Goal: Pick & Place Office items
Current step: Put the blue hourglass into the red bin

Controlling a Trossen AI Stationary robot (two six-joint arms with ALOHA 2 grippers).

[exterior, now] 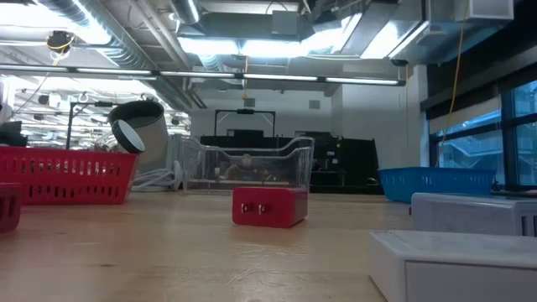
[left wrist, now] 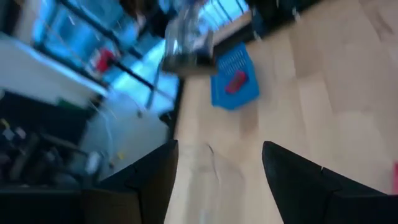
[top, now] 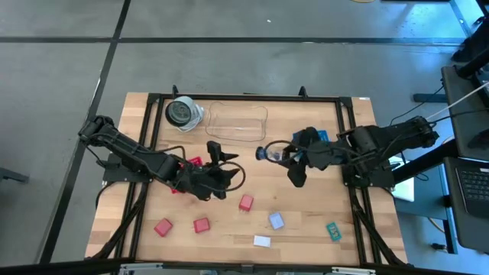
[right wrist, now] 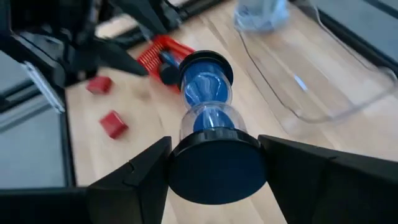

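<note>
- Right wrist view: your right gripper (right wrist: 214,163) clamps a blue sand-filled hourglass (right wrist: 208,99) by its black end cap, above the wood beside the clear tray (right wrist: 323,87).
- Left wrist view: your left gripper (left wrist: 219,163) is spread wide with nothing between its fingers.
- Low view: a red block (exterior: 269,206) lies mid-table before the clear tray.
- High view: you see red blocks (top: 201,224), a pale blue cube (top: 276,221), a white block (top: 261,241) and a green tag (top: 332,230) along the table's near edge.
</note>
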